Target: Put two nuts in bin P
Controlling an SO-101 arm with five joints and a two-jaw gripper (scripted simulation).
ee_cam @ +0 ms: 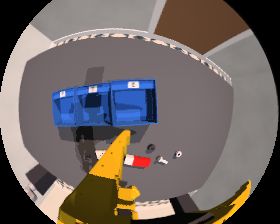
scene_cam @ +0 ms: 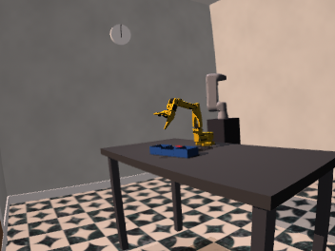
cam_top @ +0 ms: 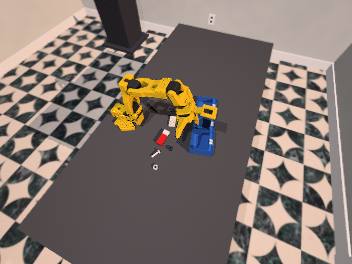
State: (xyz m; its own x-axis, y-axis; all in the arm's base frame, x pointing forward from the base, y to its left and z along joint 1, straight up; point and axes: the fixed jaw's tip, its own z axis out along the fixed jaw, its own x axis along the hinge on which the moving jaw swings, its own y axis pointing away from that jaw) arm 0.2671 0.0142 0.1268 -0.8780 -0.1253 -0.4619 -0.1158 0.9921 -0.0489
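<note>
A row of three joined blue bins (cam_top: 202,127) stands on the dark table; their small white labels are too small to read. A dark nut (cam_top: 169,147) and a silver nut (cam_top: 155,167) lie on the table to the left of the bins. My gripper (cam_top: 208,112) is open and empty, held high above the bins, as the side view (scene_cam: 164,116) shows. In the wrist view the bins (ee_cam: 103,103) lie beyond my yellow fixed jaw (ee_cam: 116,152), with the dark nut (ee_cam: 151,146) and the silver nut (ee_cam: 178,155) to its right.
A red and white block (cam_top: 162,137), a small bolt (cam_top: 155,153) and a small white piece (cam_top: 172,121) lie between the arm's base (cam_top: 126,117) and the bins. All three bins are empty. A dark pillar (cam_top: 117,14) stands behind the table.
</note>
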